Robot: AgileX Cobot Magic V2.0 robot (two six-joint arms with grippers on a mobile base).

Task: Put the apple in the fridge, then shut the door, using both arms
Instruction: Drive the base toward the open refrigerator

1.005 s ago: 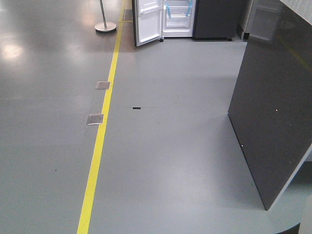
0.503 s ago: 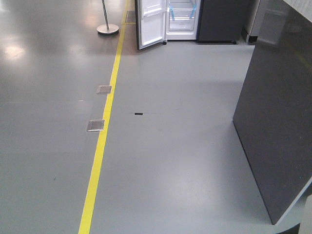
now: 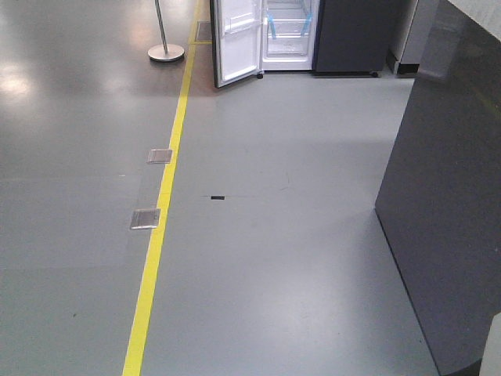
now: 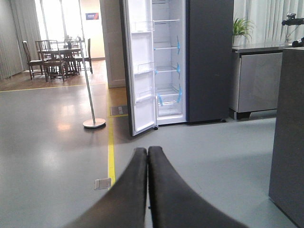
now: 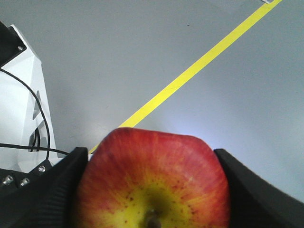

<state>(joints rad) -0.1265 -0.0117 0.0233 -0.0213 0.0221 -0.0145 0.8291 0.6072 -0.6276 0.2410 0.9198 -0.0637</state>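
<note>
Right gripper [image 5: 151, 199] clamps the apple [image 5: 152, 161] between its 2 pads, over bare floor. Left gripper [image 4: 147, 153] is closed with fingers touching, holding nothing. Fridge [image 4: 209, 61] stands well apart at 12 o'clock, with the door [image 4: 142, 71] swung open on its left. Yellow floor line [image 3: 156, 227] at 10 o'clock, dark counter [image 3: 446, 196] at 3 o'clock.

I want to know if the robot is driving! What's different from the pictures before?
The view rolled forward: the floor plates and black mark slid down the picture, and the fridge and dark counter came nearer. The fridge's door stayed open.
</note>
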